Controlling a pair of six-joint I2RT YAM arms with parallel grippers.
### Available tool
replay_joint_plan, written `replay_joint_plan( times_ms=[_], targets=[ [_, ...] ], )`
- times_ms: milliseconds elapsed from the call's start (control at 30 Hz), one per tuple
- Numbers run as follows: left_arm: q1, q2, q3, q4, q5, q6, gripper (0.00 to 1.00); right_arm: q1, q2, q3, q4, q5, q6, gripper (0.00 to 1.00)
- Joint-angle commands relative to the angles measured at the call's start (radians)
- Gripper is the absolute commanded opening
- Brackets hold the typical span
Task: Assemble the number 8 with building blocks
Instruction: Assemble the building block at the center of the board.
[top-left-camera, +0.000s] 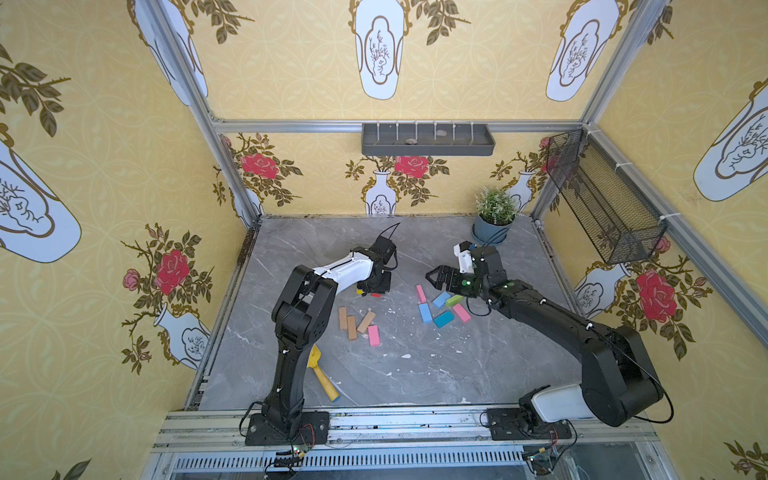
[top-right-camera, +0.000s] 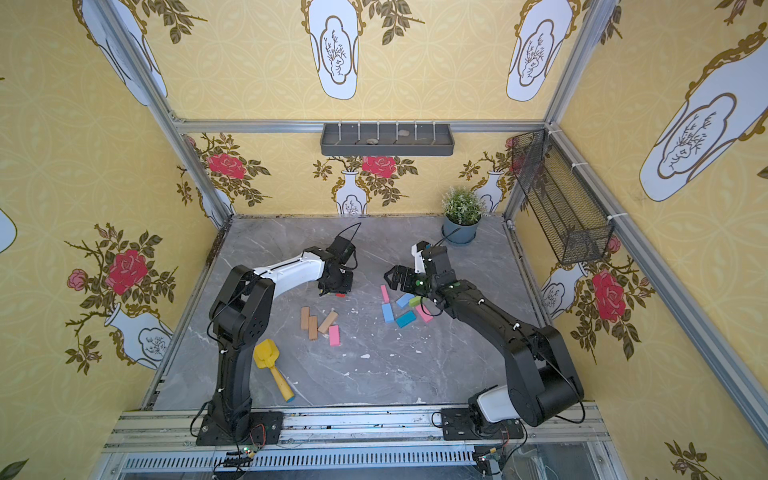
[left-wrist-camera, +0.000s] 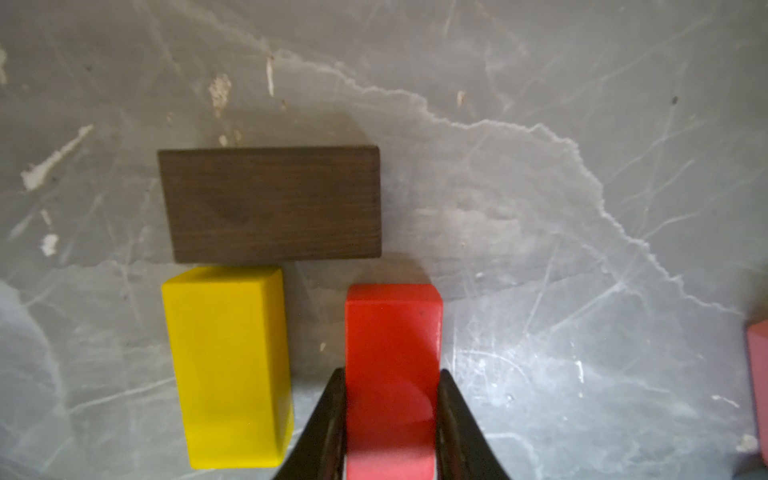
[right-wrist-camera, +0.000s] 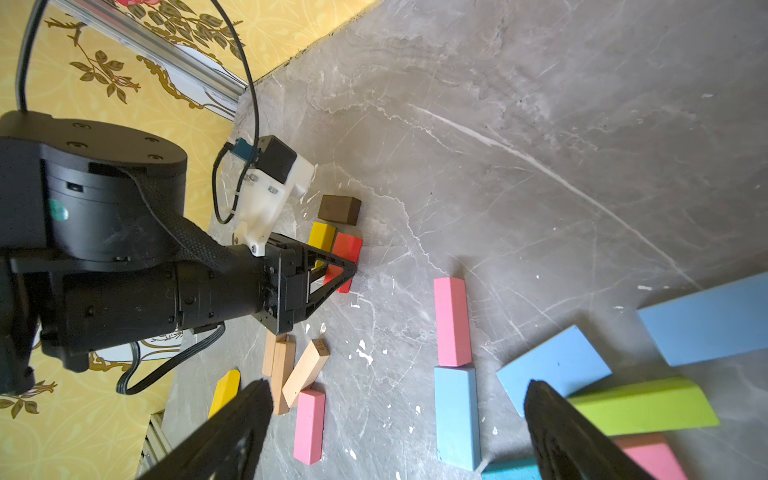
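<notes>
Left hand (left-wrist-camera: 391, 374) grips the red block (left-wrist-camera: 390, 328) on the surface (top-left-camera: 415, 374), beside the yellow block (left-wrist-camera: 228, 365) and dark brown block (left-wrist-camera: 270, 203). All three are mostly arm-hidden in both top views. Right hand (right-wrist-camera: 399, 386) gapes near the pastel blocks (top-left-camera: 426, 312) at 3 o'clock, with the shovel (top-right-camera: 266, 355) at 7.

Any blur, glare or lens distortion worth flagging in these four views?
Left wrist view: fairly sharp, the red block's lower end a bit washed out by glare. Right wrist view: the pink block crisp, the right gripper showing blurred foreground fingers. Both top views: sharp, evenly lit, wide-angle perspective splaying the frame posts.
</notes>
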Motion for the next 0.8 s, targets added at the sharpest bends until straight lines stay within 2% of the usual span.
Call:
replay_joint_plan(
  times_ms=[0, 500, 767],
  targets=[
    [0.003, 0.018, 0.005, -0.008, -0.002, -0.004, 0.21, -0.001, -0.004, 0.0, 0.023, -0.001, -0.007, 0.98],
    [0.023, 0.043, 0.019, 0.003, 0.013, -0.016, 0.21, -0.004, 0.003, -0.001, 0.022, -0.002, -0.009, 0.98],
    [0.023, 0.049, 0.019, 0.014, 0.026, -0.023, 0.25, -0.005, 0.013, -0.002, 0.025, -0.006, -0.01, 0.98]
  ],
)
